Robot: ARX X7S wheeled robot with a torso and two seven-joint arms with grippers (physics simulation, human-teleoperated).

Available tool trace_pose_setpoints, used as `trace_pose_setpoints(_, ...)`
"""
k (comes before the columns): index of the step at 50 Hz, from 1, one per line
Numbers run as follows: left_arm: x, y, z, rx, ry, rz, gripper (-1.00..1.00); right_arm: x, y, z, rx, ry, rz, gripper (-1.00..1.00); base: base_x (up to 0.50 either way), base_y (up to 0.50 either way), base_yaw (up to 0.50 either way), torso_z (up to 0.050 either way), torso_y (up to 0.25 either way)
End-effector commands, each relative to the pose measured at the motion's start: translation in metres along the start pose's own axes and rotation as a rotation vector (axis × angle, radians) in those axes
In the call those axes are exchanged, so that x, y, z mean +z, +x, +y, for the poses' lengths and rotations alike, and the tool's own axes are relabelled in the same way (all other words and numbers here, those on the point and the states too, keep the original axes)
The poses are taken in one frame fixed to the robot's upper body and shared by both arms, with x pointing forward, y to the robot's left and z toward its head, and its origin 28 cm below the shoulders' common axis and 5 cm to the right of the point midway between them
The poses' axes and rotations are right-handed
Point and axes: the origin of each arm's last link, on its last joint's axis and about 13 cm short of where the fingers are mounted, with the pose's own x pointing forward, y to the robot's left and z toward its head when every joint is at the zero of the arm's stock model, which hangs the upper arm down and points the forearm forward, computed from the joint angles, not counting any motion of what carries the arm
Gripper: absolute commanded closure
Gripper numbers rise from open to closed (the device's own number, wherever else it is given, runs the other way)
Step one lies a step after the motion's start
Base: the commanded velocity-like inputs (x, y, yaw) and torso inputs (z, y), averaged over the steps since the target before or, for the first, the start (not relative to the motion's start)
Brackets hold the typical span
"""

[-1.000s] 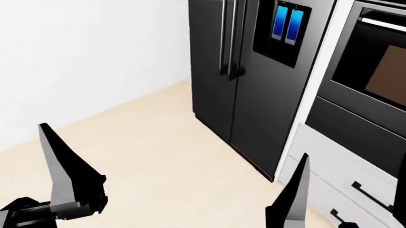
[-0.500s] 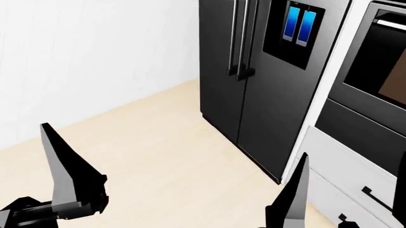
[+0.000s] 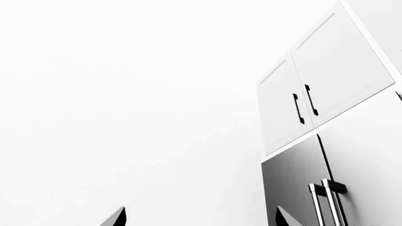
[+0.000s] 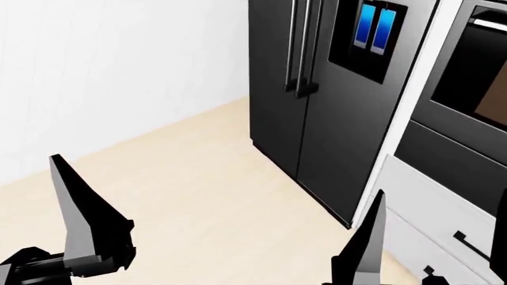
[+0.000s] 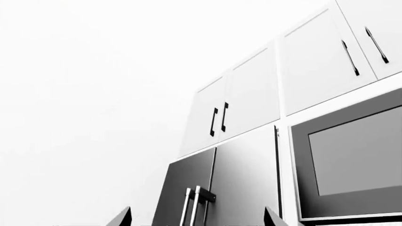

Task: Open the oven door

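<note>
The oven door (image 4: pixel 485 71) is cut off by the head view's right edge: glossy black, a brownish window, a silver bar handle (image 4: pixel 488 25) along its top. Both grippers hang low in front of me, well short of it. My left gripper (image 3: pixel 201 210) is open, its fingertips wide apart against the white wall; one finger (image 4: pixel 79 214) rises at the head view's lower left. My right gripper (image 5: pixel 197 210) is also open and holds nothing. One of its fingers (image 4: pixel 366 240) stands before the fridge's foot.
A tall black fridge (image 4: pixel 317 101) with blue screens (image 4: pixel 372 27) stands left of the oven. Below the oven sit a plain black panel (image 4: pixel 447 157) and white drawers (image 4: pixel 431 214). White upper cabinets (image 5: pixel 232 113) and a dark windowed front (image 5: pixel 351 160) show overhead. Pale floor (image 4: pixel 206 190) runs to the white wall.
The head view has shifted, so the fridge and oven sit further right in the picture than a second ago. Both grippers keep the same pose and stay open.
</note>
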Motion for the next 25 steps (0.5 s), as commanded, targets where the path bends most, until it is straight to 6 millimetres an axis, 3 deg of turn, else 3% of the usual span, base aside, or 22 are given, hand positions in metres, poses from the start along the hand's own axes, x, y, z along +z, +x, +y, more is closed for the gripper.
trace_pose_setpoints(1,0.0001,0.0002,0.0,-0.002,0.0,-0.001,-1.0,-0.0002,0.0003,0.0001,-0.001,-0.001,0.001,-1.0,0.0,0.0,0.0,-0.022,0.0)
trace_pose_setpoints(25,-0.0001,0.0006,-0.0006,-0.002,-0.001,-0.001,-1.0,-0.0003,0.0,-0.0002,-0.002,0.0,0.001,-1.0,0.0,0.0,0.0,-0.022,0.0)
